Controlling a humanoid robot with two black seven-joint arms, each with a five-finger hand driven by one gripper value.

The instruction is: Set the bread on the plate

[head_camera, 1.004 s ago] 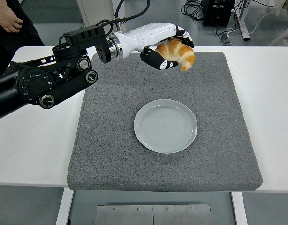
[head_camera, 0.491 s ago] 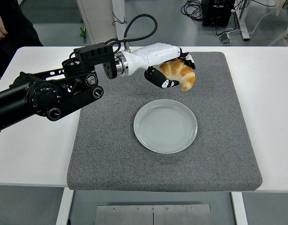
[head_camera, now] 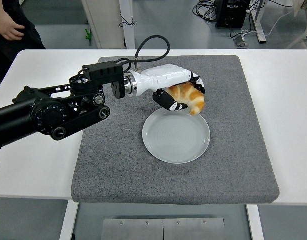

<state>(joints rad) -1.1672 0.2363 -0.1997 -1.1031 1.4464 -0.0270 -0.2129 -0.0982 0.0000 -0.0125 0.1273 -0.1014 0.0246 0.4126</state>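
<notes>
On the white table (head_camera: 38, 165) lies a gray mat (head_camera: 118, 165), w/ a pale round plate (head_camera: 176, 140) sitting roughly mid-mat, upright and bare.

Head view: left arm (head_camera: 53, 112) comes in from the left edge, black links and joints, then a white forearm shell reaching right across the mat's far half. A black cable (head_camera: 151, 42) loops up off the wrist area. Left hand (head_camera: 176, 92) is closed around the bread (head_camera: 189, 97), a golden-brown croissant; black fingers (head_camera: 172, 103) curl under it and more wrap over the top, so the grip is from both sides. Croissant sticks out to the right of the hand, its tip angled down. Bread is held over the plate's far rim, overlapping that rim in the pic; can't tell if it touches the plate or hangs just above it. Rest of the plate, toward the near edge, is uncovered.

Right arm: not visible anywhere.

Top-left corner: a person in dark clothing stands behind the table, one hand (head_camera: 11, 31) showing, well apart from the robot's hand. Floor beyond the table has cables and a dark box (head_camera: 232, 12) near the top right.
</notes>
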